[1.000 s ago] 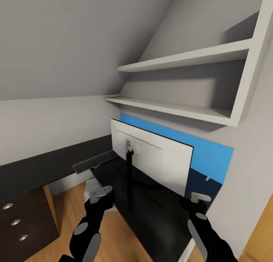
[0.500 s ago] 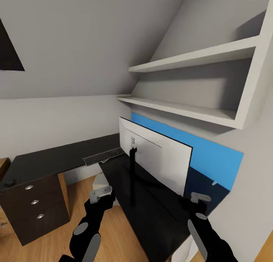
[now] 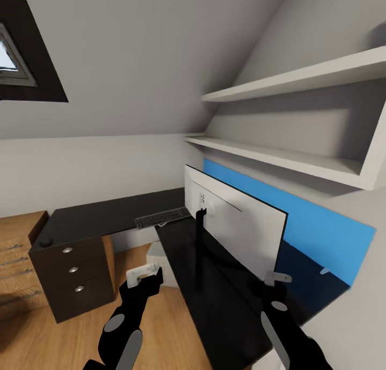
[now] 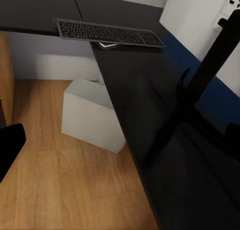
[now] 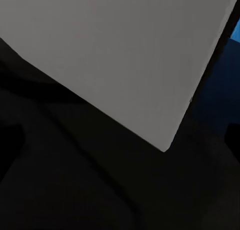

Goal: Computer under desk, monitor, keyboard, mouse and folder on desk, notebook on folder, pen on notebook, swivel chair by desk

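**Surfaces around the black desk**

The desk has a smooth black top with a slight sheen, mirroring the blue wall panel behind it. On the desk, the monitor shows a matt pale grey back, plastic in look, on a thin black stand. The keyboard on the desk is matt black. Under the desk, the computer is plain matt light grey. The floor below looks like smooth wood with a fine grain
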`<state>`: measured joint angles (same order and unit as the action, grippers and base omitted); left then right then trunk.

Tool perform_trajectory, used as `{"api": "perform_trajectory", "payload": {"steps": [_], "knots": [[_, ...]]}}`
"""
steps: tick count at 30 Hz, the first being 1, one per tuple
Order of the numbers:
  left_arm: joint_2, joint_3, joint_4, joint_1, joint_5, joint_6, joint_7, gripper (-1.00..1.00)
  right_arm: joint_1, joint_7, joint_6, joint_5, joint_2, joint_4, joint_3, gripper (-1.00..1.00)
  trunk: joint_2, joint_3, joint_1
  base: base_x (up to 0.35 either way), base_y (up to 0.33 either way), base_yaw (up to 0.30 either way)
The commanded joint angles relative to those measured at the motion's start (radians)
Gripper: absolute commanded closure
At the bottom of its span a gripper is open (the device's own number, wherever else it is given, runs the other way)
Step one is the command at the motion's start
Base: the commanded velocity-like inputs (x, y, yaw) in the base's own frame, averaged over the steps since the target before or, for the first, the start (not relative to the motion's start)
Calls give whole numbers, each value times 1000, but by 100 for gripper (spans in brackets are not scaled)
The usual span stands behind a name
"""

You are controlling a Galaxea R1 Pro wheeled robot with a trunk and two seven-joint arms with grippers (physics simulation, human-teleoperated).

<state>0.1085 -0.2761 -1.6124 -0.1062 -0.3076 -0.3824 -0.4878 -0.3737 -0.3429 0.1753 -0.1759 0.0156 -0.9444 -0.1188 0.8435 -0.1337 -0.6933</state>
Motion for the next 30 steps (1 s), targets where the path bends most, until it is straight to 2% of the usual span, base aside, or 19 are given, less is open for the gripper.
{"api": "perform_trajectory", "payload": {"steps": [1,21,30], "knots": [[0,-2,-1,-1,-8,-3,-8,-100,-1,-9,5,-8,2,-2,-6,-100,1,-2,0,0,-4,155],[0,-2,0,-1,-8,-3,-8,-100,-1,-8,3,-8,5,-1,1,-100,1,-2,0,0,-2,20],[0,-2,0,-1,-8,-2,-8,-100,-1,-9,3,-8,6,2,3,-100,1,-2,0,0,-180,0]]}}
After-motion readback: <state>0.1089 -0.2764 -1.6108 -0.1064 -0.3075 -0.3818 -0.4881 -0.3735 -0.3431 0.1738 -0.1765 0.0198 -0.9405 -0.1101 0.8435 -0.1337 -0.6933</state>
